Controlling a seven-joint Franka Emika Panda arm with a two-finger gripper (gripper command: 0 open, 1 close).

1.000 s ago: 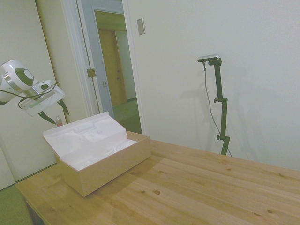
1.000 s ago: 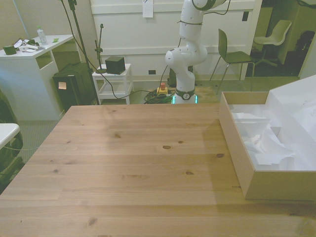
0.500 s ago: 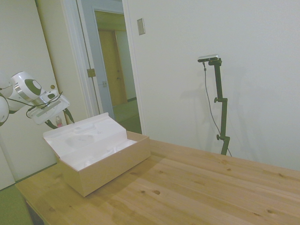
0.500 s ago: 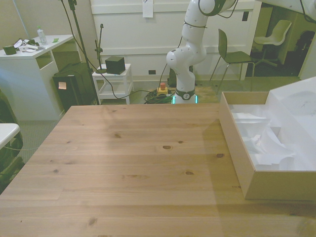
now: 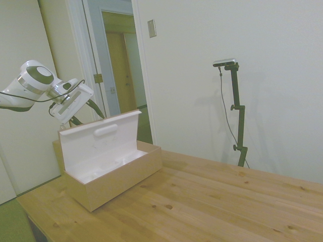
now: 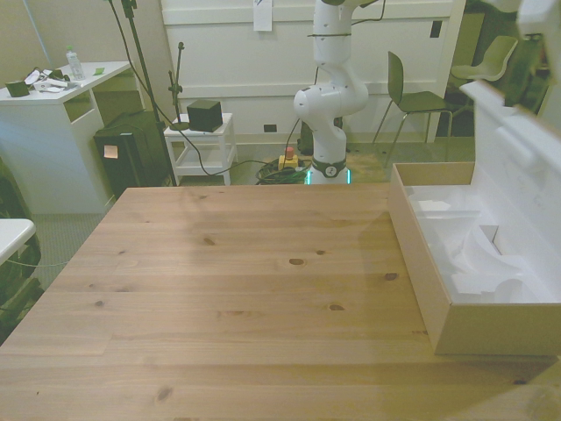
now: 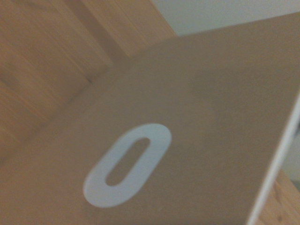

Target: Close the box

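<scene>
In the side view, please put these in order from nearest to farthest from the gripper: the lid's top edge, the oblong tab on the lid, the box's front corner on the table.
1. lid's top edge, just below the gripper
2. oblong tab, lower on the lid's inner face
3. box's front corner, lowest, on the table

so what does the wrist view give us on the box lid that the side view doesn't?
Wrist only: the lid's tan outer face with a white oval slot ring. Side only: the lid's white inner face with a raised oblong tab, standing nearly upright, the gripper behind it, and the white interior of the long tan cardboard box. Both: the hinged lid and the wooden table.
</scene>
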